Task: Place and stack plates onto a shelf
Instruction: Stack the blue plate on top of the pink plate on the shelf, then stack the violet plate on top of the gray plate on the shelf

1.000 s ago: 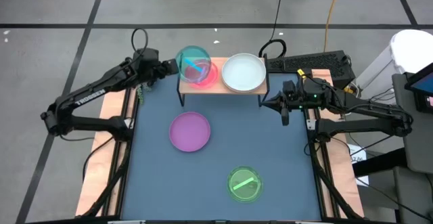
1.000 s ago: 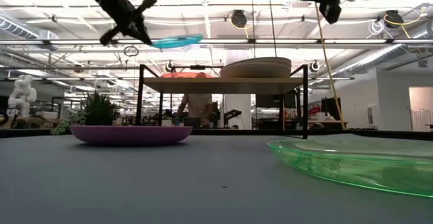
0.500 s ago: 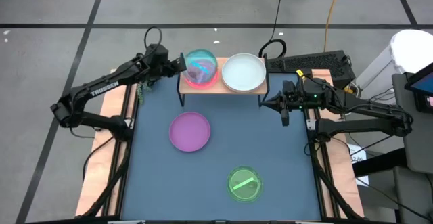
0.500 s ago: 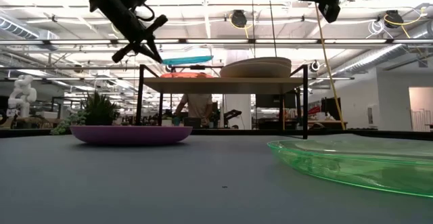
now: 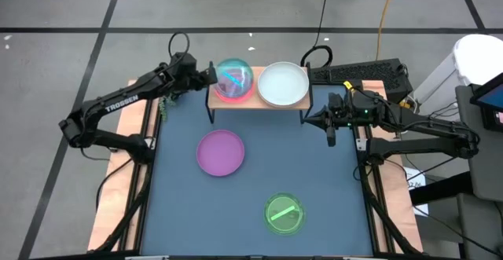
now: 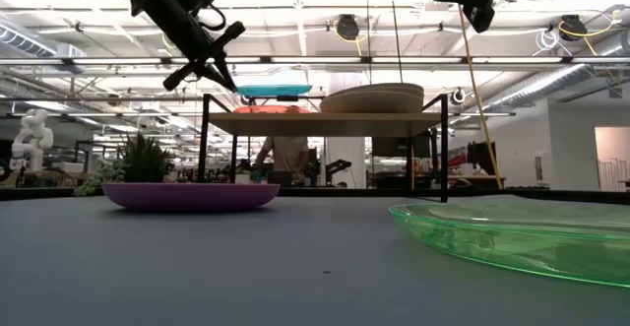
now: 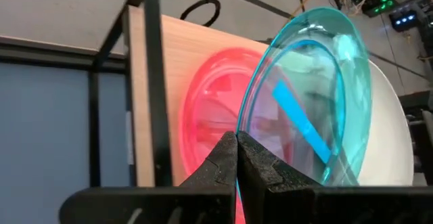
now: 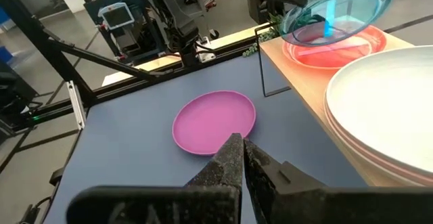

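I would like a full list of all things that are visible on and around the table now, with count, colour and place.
blue plate: one, translucent blue, held above the shelf's left half, over the pink plate.
pink plate: one, translucent pink, on the shelf's left half.
white plate: one, white, on the shelf's right half, on top of another plate.
purple plate: one, purple, on the table in front of the shelf.
green plate: one, translucent green, near the table's front edge.
shelf: one, light wood on black legs, at the table's back.
keyboard: one, black, behind the right arm.
left gripper: shut on the blue plate's rim.
right gripper: shut, empty, right of the shelf.
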### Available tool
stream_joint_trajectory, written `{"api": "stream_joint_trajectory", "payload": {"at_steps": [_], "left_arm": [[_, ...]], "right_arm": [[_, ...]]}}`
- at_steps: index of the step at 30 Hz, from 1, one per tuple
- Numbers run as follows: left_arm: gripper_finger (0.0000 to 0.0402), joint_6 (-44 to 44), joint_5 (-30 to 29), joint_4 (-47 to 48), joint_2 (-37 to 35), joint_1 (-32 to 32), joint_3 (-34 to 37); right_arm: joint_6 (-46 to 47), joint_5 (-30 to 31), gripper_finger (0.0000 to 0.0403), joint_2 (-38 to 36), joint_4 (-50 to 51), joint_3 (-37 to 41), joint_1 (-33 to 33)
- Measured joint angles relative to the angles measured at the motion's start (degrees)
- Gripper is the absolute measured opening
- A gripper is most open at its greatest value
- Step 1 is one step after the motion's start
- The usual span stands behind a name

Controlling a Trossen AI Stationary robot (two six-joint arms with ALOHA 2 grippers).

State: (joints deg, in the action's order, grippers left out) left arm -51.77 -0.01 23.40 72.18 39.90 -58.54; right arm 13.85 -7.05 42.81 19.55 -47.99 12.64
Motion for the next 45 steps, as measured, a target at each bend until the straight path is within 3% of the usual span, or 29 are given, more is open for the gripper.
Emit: {"api": "stream_joint_trajectory", "payload": {"at_steps": [25,38,45], "left_arm": [[0.0002,-0.92,-1.54,2.99,0.75,1.6,0.0],[0.0053,-1.46,-1.93,0.13,1.7,1.27,0.0],[0.0062,-1.53,-1.48,0.07,1.7,1.27,0.0]], "right_arm": [[-1.07,0.02,0.0,0.0,0.0,0.0,0.02],[-1.1,0.0,0.0,0.02,0.0,0.0,0.02],[-1.08,0.02,0.0,0.02,0.0,0.0,0.02]]}}
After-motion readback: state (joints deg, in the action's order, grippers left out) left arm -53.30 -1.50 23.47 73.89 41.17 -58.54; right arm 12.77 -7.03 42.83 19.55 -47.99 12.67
